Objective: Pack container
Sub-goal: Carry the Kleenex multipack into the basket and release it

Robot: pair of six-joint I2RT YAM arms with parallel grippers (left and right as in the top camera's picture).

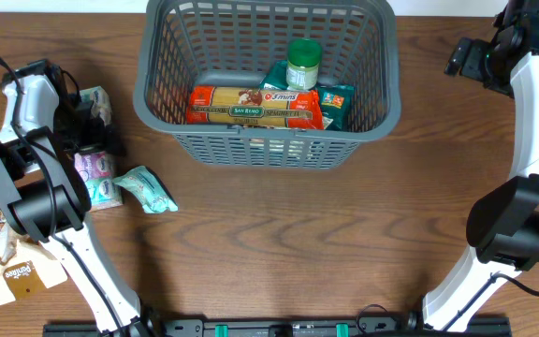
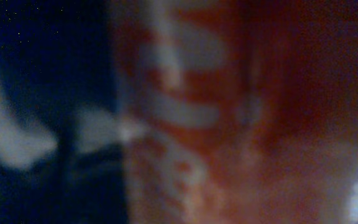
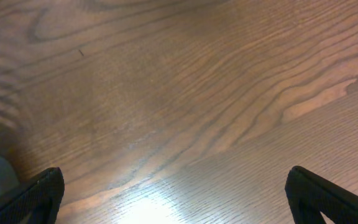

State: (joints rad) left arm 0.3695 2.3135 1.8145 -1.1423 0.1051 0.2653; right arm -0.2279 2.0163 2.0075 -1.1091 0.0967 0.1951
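The dark grey lattice container [image 1: 157, 98] stands at the back middle of the table. In it lie a red and yellow pasta pack [image 1: 251, 106], a green-lidded jar [image 1: 303, 62] and teal packets [image 1: 338, 103]. My left gripper [image 1: 90, 126] is low over a cluster of packets at the left. The left wrist view is a blurred close-up of red-orange packaging [image 2: 216, 112] beside something dark blue, and its jaws cannot be made out. My right gripper [image 1: 464, 56] is open and empty at the far right, and the right wrist view [image 3: 176, 190] shows only bare wood between its fingers.
At the left lie a green and white packet [image 1: 97, 99], a purple packet [image 1: 93, 169], a teal packet [image 1: 148, 188] and a brown bag [image 1: 21, 273] near the front left edge. Bare wooden table [image 1: 298, 243] lies in front of the container.
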